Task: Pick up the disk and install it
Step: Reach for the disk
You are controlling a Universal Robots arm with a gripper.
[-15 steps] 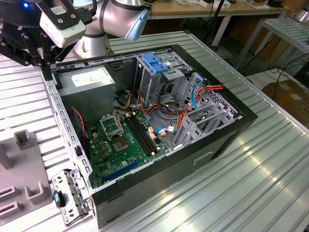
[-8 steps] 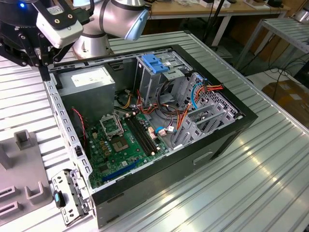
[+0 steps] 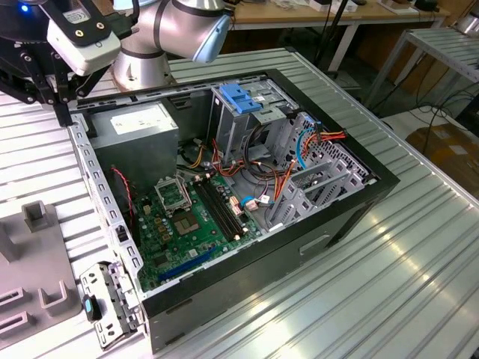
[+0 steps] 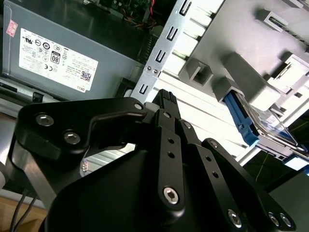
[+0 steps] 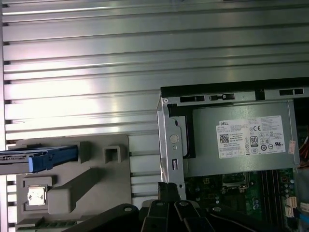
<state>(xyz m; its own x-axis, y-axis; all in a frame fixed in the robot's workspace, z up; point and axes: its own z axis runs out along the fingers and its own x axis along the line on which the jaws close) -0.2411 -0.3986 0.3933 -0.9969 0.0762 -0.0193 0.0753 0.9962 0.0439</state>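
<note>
Jaws together, empty, black metal gripper (image 5: pixel 167 186) hangs above open black computer case (image 5: pixel 212 92); blue-railed silver disk (image 5: pixel 41 159) sits in grey plastic fixture (image 5: pixel 113 193).

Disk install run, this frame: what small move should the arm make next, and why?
Probably shift the gripper sideways toward the disk. The disk lies in the grey fixture outside the computer case, apart from the gripper, which hangs over the case's edge beside the power supply.
</note>
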